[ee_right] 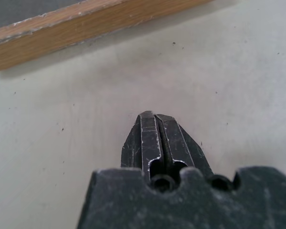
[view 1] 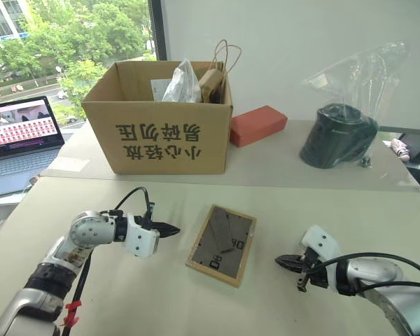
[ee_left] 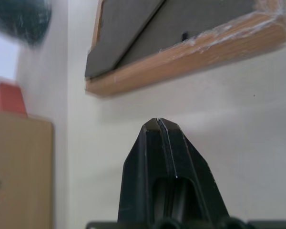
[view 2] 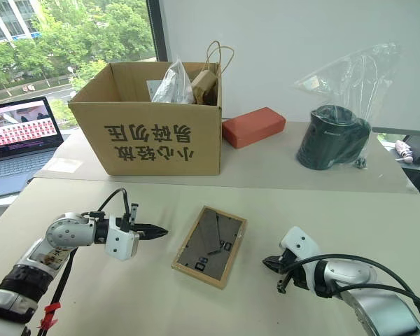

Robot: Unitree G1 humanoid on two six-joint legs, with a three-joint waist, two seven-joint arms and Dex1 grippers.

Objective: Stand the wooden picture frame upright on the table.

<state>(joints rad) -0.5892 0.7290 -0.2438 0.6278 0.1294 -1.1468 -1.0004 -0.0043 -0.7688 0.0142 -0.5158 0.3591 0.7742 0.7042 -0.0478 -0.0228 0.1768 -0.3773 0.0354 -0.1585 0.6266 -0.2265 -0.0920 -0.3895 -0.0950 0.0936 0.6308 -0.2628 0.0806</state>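
Note:
The wooden picture frame [view 1: 222, 244] lies flat on the beige table [view 1: 126, 294], dark grey back up, with its stand folded down and black marks showing. My left gripper [view 1: 173, 229] hovers just left of the frame, shut and empty, its tip pointing at the frame's left edge. In the left wrist view the frame's light-wood edge [ee_left: 181, 59] lies a short way beyond the closed tip [ee_left: 159, 121]. My right gripper [view 1: 280, 261] sits to the frame's right, shut and empty, pointing toward it. The right wrist view has the frame's wooden edge [ee_right: 86, 28] beyond the closed fingers [ee_right: 152, 119].
On a second beige table behind stand a cardboard box [view 1: 161, 119] with bags inside, a red-orange box [view 1: 257, 124] and a dark round container under clear plastic [view 1: 338, 133]. A laptop [view 1: 21, 129] is at the far left.

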